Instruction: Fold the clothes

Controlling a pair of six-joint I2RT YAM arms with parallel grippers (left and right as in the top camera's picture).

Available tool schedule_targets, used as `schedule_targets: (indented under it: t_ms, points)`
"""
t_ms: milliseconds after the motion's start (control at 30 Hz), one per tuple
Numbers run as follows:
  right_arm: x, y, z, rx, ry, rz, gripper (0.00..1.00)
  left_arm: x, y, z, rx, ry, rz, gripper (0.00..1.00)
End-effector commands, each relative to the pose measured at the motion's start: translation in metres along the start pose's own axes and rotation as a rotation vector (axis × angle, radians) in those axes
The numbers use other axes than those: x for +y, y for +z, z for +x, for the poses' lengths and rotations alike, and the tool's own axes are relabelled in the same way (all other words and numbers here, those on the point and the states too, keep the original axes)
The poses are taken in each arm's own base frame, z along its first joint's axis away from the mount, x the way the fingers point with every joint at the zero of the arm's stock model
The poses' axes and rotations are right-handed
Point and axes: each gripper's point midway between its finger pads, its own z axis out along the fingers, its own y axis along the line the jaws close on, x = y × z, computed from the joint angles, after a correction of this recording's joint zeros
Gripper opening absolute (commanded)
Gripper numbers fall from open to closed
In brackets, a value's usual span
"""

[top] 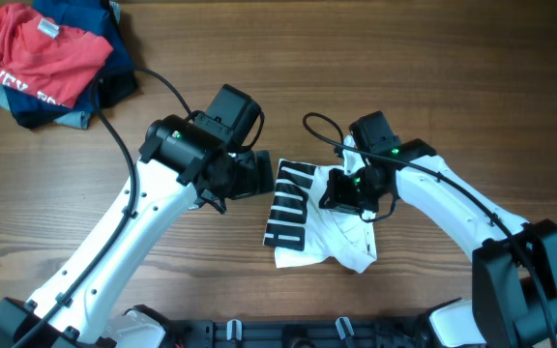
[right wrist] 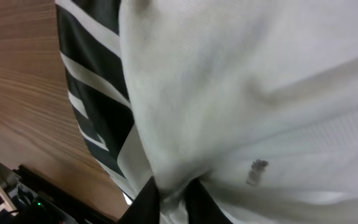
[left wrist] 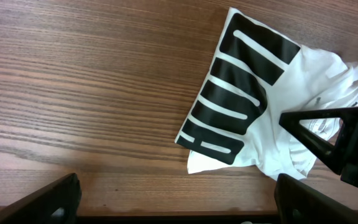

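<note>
The white shirt [top: 325, 244] lies bunched in a small heap at the table's middle, with a black block print [top: 288, 208] on its left side. It also shows in the left wrist view [left wrist: 291, 93] and fills the right wrist view [right wrist: 229, 74]. My right gripper [top: 351, 193] is shut on a pinch of its white fabric [right wrist: 174, 196] at the heap's upper right. My left gripper [top: 259, 174] is open and empty just left of the shirt, over bare wood [left wrist: 176, 193].
A red printed T-shirt [top: 37, 53] lies on navy garments [top: 114, 58] at the far left corner. Black cables [top: 114, 135] run along both arms. The table's front edge [left wrist: 166, 214] is well below the left gripper.
</note>
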Motion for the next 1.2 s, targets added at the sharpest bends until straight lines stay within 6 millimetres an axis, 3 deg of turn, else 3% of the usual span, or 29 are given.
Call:
schedule_targets:
  t_ms: [0,333,400,600,667,700,800,867,900,933,967,1067,1133,1167]
  points:
    - [-0.017,0.003,-0.002,-0.02,0.032,0.086,0.05,0.004,0.002,-0.004,-0.01,-0.018,-0.021,1.0]
    - [-0.024,-0.029,-0.013,-0.051,0.065,0.223,0.05,0.004,0.002,-0.004,-0.011,-0.018,-0.021,1.0]
    - [-0.027,-0.031,-0.012,-0.048,0.07,0.248,0.09,0.004,0.002,-0.004,-0.011,-0.018,-0.021,1.0]
    - [-0.071,-0.045,0.003,-0.043,0.157,0.493,0.19,0.005,0.002,-0.004,-0.013,-0.018,-0.024,1.0]
    - [-0.073,-0.045,0.005,-0.039,0.159,0.496,0.13,0.005,0.002,-0.004,-0.012,-0.018,-0.024,1.0]
    - [-0.071,-0.044,0.004,-0.04,0.159,0.486,0.04,0.005,0.002,-0.004,-0.012,-0.018,-0.024,1.0]
    - [-0.049,-0.042,-0.001,-0.044,0.134,0.373,0.04,0.005,0.002,-0.004,-0.013,-0.018,-0.024,1.0]
    - [-0.029,-0.049,-0.01,-0.074,0.101,0.295,0.1,0.005,0.002,-0.004,-0.013,-0.018,-0.024,1.0]
    - [-0.023,-0.053,-0.014,-0.09,0.093,0.279,0.16,0.005,0.002,-0.004,-0.013,-0.018,-0.024,1.0]
    - [-0.015,-0.059,-0.018,-0.107,0.073,0.254,0.33,0.005,0.002,-0.004,-0.013,-0.018,-0.024,1.0]
    - [-0.01,-0.061,-0.021,-0.116,0.058,0.24,0.4,0.004,0.002,-0.004,-0.014,-0.018,-0.023,1.0]
    - [0.017,-0.055,-0.023,-0.091,-0.025,0.092,0.4,0.003,0.002,-0.008,-0.029,-0.018,-0.02,1.0]
    - [0.045,-0.049,-0.02,-0.061,-0.149,-0.068,0.31,0.001,0.004,-0.012,-0.04,-0.018,-0.013,1.0]
    - [0.045,-0.044,-0.02,-0.059,-0.162,-0.085,0.27,0.0,0.006,-0.013,-0.04,-0.018,-0.013,1.0]
